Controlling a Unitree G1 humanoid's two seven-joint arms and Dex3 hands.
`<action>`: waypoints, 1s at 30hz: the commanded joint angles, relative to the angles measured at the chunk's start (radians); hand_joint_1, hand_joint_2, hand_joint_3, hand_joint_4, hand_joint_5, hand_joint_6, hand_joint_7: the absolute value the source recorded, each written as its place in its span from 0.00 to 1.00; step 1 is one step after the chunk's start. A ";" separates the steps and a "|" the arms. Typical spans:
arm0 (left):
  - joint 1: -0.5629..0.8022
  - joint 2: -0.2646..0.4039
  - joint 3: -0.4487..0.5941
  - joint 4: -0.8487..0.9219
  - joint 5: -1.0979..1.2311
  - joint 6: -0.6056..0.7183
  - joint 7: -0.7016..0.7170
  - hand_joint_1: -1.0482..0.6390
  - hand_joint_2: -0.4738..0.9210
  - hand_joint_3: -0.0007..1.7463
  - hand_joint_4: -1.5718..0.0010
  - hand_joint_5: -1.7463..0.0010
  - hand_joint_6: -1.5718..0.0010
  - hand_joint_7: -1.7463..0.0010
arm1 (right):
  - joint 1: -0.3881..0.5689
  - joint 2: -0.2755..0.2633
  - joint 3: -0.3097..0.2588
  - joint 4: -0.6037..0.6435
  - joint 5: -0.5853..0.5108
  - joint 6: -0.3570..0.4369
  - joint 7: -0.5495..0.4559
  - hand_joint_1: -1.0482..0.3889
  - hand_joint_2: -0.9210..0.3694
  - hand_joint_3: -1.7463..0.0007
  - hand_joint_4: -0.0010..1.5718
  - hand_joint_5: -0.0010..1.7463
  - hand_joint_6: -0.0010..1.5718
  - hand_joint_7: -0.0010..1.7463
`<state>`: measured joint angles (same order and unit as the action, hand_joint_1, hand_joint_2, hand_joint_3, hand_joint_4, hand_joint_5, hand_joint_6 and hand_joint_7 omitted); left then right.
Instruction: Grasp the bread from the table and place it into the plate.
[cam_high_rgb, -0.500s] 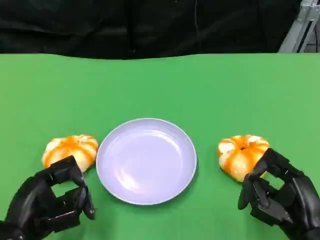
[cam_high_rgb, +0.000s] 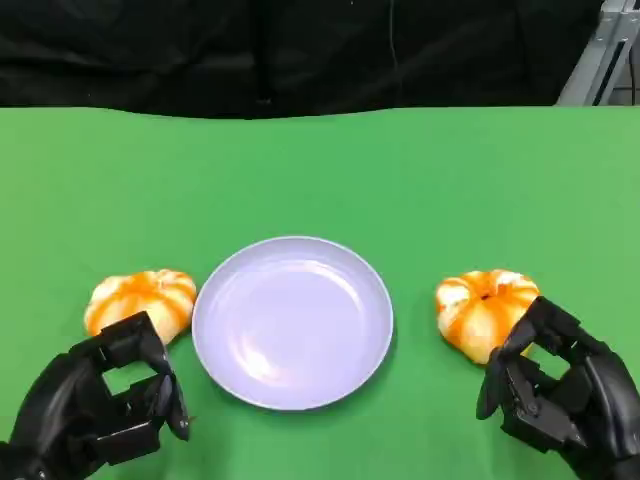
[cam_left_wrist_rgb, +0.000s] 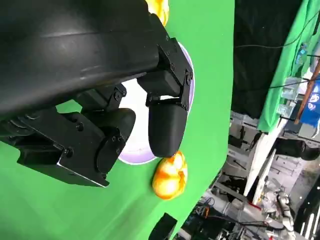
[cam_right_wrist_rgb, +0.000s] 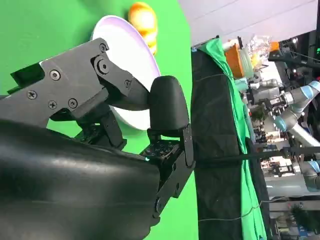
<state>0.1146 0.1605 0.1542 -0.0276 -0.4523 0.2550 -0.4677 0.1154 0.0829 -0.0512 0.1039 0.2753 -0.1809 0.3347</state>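
Two orange-and-white pumpkin-shaped bread rolls lie on the flat green table (cam_high_rgb: 320, 160), one on each side of the round pale lavender plate (cam_high_rgb: 292, 321), which holds nothing. The left bread roll (cam_high_rgb: 140, 300) sits just beside the plate's rim; the right bread roll (cam_high_rgb: 485, 310) lies a little farther from it. The black left hand (cam_high_rgb: 100, 405) hovers near its roll, fingers curled but apart, holding nothing. The black right hand (cam_high_rgb: 555, 395) reaches the right roll's near edge, fingers nearly closed, gripping nothing; whether it touches I cannot tell.
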 joint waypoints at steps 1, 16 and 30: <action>0.004 0.010 0.008 0.008 0.012 -0.033 -0.006 0.68 0.79 0.77 0.46 0.00 0.57 0.00 | 0.002 -0.009 -0.001 -0.005 0.009 -0.006 0.001 0.63 0.23 0.41 0.53 1.00 0.41 0.95; -0.016 0.029 -0.056 0.200 0.582 -0.725 0.292 0.37 1.00 0.13 0.63 0.70 0.53 0.88 | 0.004 -0.012 0.001 -0.013 0.012 0.007 0.001 0.63 0.22 0.41 0.53 1.00 0.40 0.95; -0.119 0.201 -0.153 0.181 1.103 -0.579 0.585 0.09 1.00 0.08 0.81 0.95 0.68 1.00 | -0.002 -0.012 -0.005 -0.003 0.019 0.010 0.007 0.65 0.22 0.40 0.53 1.00 0.40 0.95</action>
<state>0.0001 0.3375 0.0115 0.1447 0.6406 -0.3392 0.0915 0.1158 0.0826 -0.0492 0.0974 0.2841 -0.1654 0.3388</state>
